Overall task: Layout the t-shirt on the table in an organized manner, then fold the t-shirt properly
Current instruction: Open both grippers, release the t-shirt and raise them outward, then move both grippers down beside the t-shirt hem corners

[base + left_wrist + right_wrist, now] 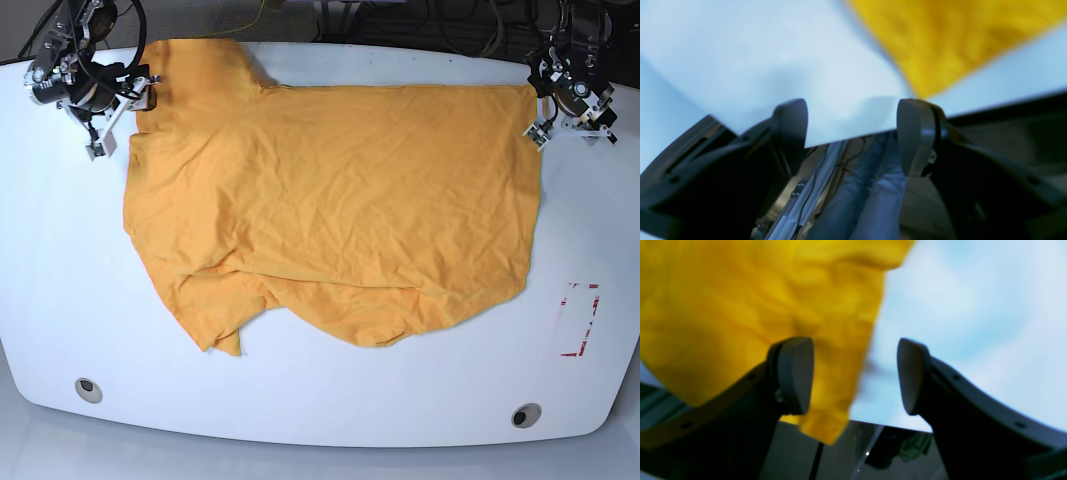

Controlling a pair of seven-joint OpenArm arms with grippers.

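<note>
Both jaws are standing open, holding nothing: left gripper (852,133), right gripper (855,375). T-shirt (340,210) is lying spread, wrinkled, mid-table (300,410); lower-left sleeve bunched; folding not yet begun.

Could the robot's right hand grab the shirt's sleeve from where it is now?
No, it must first come down: the right hand hangs open high above the t-shirt edge, no fabric between its fingers, nothing blocking.
</note>
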